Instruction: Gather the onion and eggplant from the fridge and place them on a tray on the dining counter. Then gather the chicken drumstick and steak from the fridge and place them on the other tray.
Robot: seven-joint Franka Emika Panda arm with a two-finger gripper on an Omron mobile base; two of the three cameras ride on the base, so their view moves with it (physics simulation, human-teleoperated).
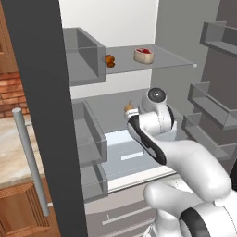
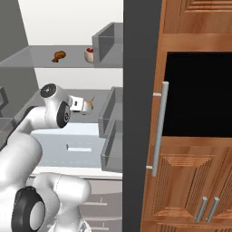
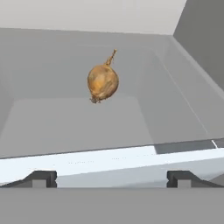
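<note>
The onion (image 3: 103, 81) lies on the fridge's (image 1: 41, 92) middle shelf (image 3: 65, 127), towards the back. The gripper (image 3: 111, 178) faces it from the shelf's front edge, jaws wide open and holding nothing. On the shelf above sit the chicken drumstick (image 1: 109, 60) and the steak (image 1: 144, 55), apart.

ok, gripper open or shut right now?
Open. In the hand view the gripper shows its two fingertips set wide apart with nothing between them; the onion sits ahead on the fridge shelf, untouched.
</note>
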